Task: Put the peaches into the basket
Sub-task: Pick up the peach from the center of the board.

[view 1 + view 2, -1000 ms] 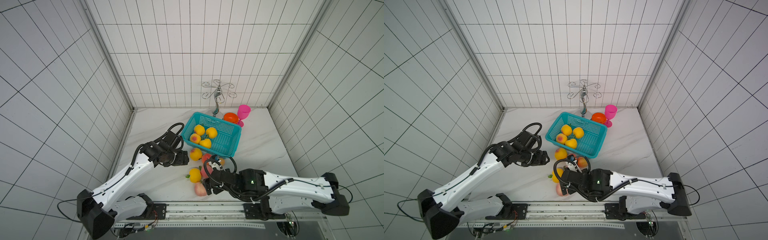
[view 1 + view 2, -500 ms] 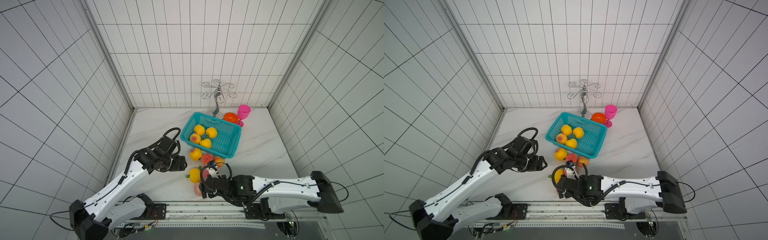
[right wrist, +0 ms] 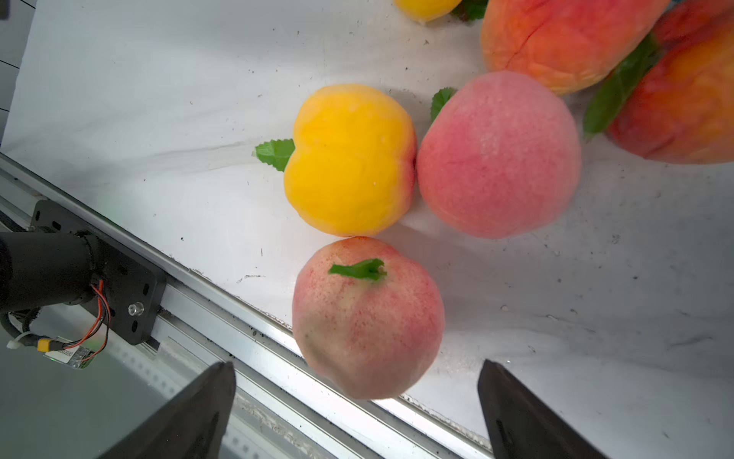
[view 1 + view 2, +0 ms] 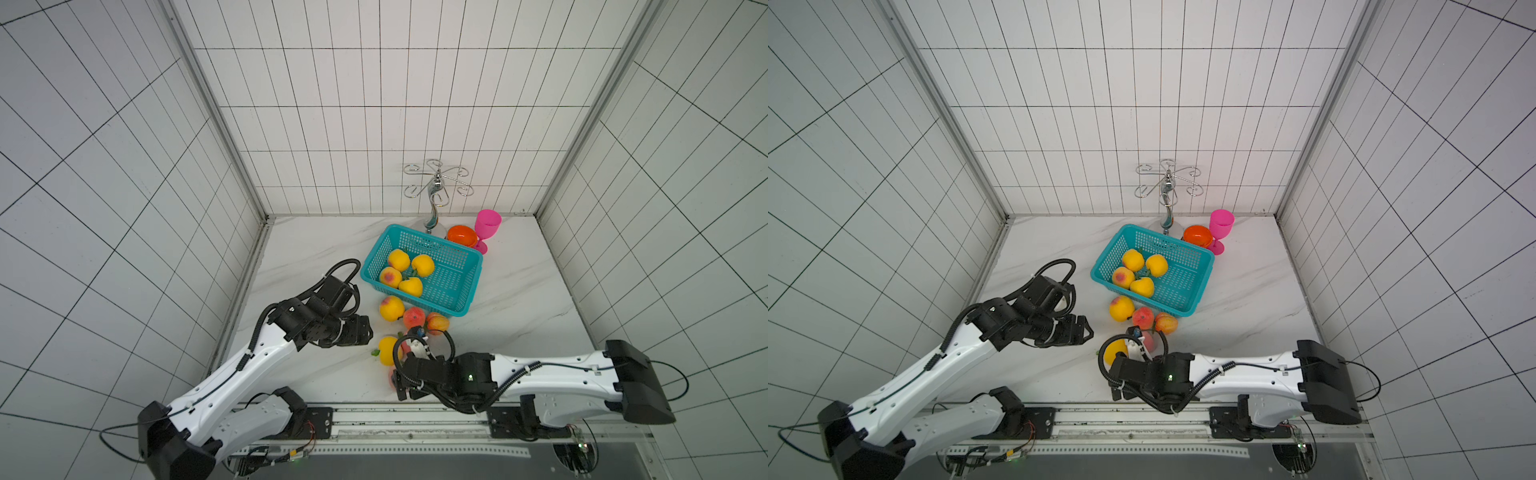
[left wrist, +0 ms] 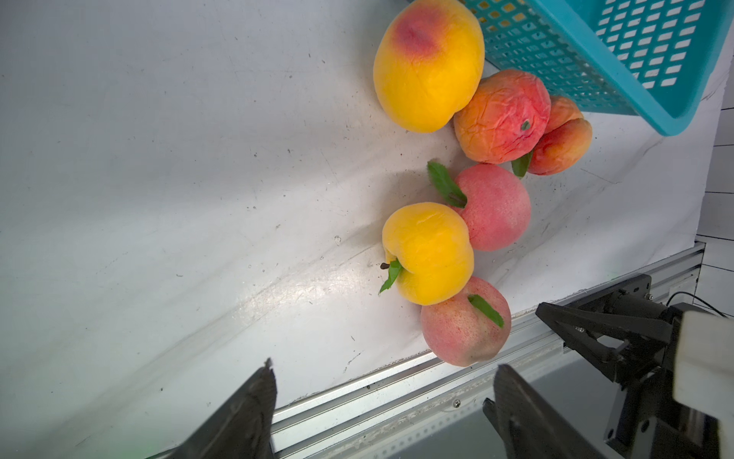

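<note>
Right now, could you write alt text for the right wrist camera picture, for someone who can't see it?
A speckled pink peach with a green leaf sits at the edge of the white table, just ahead of the open right gripper. Beyond it, a yellow peach and a second pink peach touch, with orange-red peaches farther off.

Nothing legible is showing in any view: no text, brand, number or sign. The small circuit board (image 3: 67, 353) hanging on red and black wires beside the grey aluminium rail (image 3: 238, 330) is carrying what looks like a line of tiny print, but it is too small and blurred to read.
</note>
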Controlling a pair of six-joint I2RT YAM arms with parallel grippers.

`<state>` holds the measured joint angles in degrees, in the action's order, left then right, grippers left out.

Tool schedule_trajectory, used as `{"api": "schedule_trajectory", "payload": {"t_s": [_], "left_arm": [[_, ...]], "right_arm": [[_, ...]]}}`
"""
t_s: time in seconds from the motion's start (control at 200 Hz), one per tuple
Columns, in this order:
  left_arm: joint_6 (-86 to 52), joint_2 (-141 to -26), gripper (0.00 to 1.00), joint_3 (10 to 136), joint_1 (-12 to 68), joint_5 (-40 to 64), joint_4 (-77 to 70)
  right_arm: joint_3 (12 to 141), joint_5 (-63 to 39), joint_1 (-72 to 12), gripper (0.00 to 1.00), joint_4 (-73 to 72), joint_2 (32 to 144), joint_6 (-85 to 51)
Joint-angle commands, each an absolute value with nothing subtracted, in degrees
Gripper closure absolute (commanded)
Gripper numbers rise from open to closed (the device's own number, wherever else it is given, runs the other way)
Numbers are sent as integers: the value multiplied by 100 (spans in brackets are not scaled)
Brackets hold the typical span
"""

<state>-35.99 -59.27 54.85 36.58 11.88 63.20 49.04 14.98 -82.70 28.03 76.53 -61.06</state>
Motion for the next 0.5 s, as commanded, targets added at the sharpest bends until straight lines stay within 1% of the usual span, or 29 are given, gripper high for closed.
{"api": "schedule_trajectory", "payload": {"t_s": [0.0, 0.5], "left_arm": [[-3559, -5915, 16, 5471, 3639, 1169, 6264], [-3554, -5954, 16, 5432, 3638, 1107, 6265]], "right_arm": [[4657, 1330, -8159, 1, 2682, 7744, -6276], [4711, 792, -7848, 1, 2365, 8287, -6021]]}}
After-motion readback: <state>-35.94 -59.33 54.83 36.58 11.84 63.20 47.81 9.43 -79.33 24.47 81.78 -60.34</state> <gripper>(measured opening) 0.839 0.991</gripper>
